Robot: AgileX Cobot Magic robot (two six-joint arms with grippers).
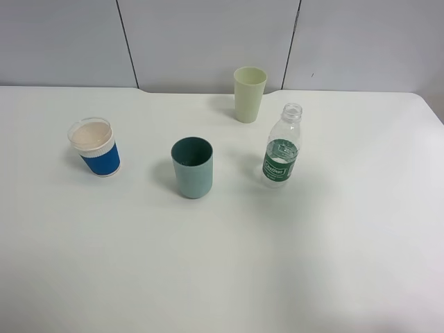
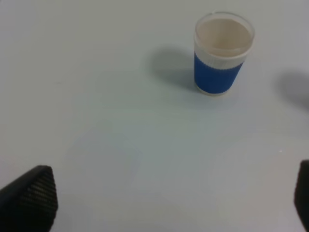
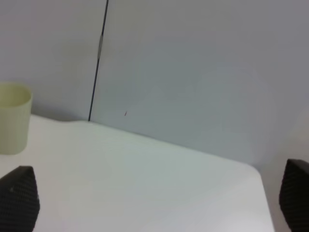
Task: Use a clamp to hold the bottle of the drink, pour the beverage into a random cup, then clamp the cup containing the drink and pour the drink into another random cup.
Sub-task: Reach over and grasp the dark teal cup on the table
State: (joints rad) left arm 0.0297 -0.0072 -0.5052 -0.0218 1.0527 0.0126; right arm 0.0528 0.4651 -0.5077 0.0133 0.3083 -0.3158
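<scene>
Nearest the cameras, the left jaws stand wide open with nothing between them, one ribbed black fingertip (image 2: pixel 31 198) showing at each edge of the left wrist view. The right jaws are spread just as wide and also hold nothing, hanging above bare white bench (image 1: pixel 222 277).

Near the middle of the bench, the teal tumbler (image 1: pixel 192 168) stands upright, dark green inside. To its right and slightly farther back stands the bottle (image 1: pixel 281 156), upright with its mouth open (the green label faces the high camera). It seems to hold clear liquid, though the level is hard to make out. Tumbler and bottle are apart, not touching.

Well to the left of the tumbler, a little farther still, is the blue-banded cup (image 1: pixel 96 148), upright, with a thick white rim and a cream inside. The left wrist view shows it beyond the open jaws.

Farthest back, the pale yellow-green cup (image 1: pixel 250 94) stands upright near the far edge, behind the gap between tumbler and bottle. A grey panelled wall (image 1: pixel 208 41) rises behind the bench.
</scene>
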